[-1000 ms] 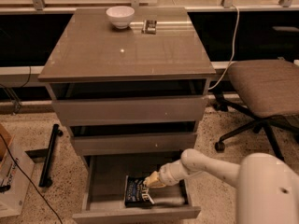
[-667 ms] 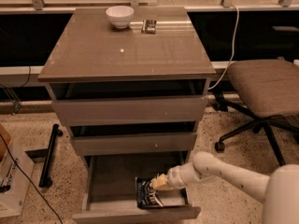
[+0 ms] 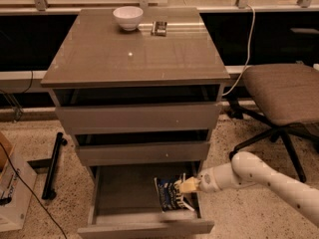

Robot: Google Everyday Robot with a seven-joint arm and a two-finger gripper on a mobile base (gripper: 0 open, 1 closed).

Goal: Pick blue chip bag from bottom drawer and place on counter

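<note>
The blue chip bag (image 3: pixel 171 194), dark navy with white lettering, stands tilted at the right side of the open bottom drawer (image 3: pixel 119 190). My gripper (image 3: pixel 186 185) reaches in from the right on the white arm and is shut on the bag's upper right edge, holding it close to the drawer's right wall. The bag's lower part still sits inside the drawer. The counter (image 3: pixel 134 54) is the glossy grey-brown top of the cabinet, well above the gripper.
A white bowl (image 3: pixel 128 17) and a small dark metallic object (image 3: pixel 159 28) sit at the back of the counter. The two upper drawers are slightly open. An office chair (image 3: pixel 284 91) stands to the right. A black pole (image 3: pixel 54 166) and a box (image 3: pixel 12 188) lie on the floor at the left.
The gripper has drawn back to the right with the bag in it. The bag has moved from the drawer's middle to its right side and tipped up.
</note>
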